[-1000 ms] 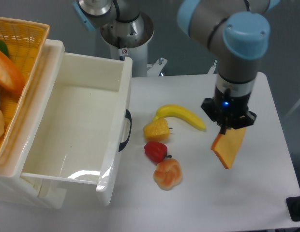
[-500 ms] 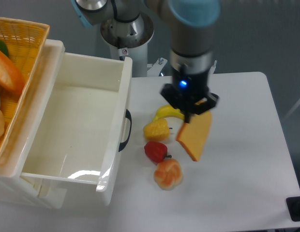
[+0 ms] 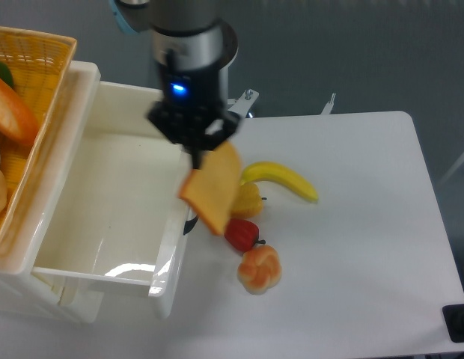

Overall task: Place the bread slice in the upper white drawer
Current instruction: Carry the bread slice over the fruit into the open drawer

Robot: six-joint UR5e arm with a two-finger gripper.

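White table, w/ banana, yellow fruit, red fruit (apple?), swirled bun, white drawer at left

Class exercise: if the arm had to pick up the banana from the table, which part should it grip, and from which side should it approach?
Grip the banana at its thick middle, coming straight down from above. It lies flat on the table with open space on its right; the curved ends taper and would slip.

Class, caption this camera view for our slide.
Gripper carries bread slice over the open white drawer's front edge.
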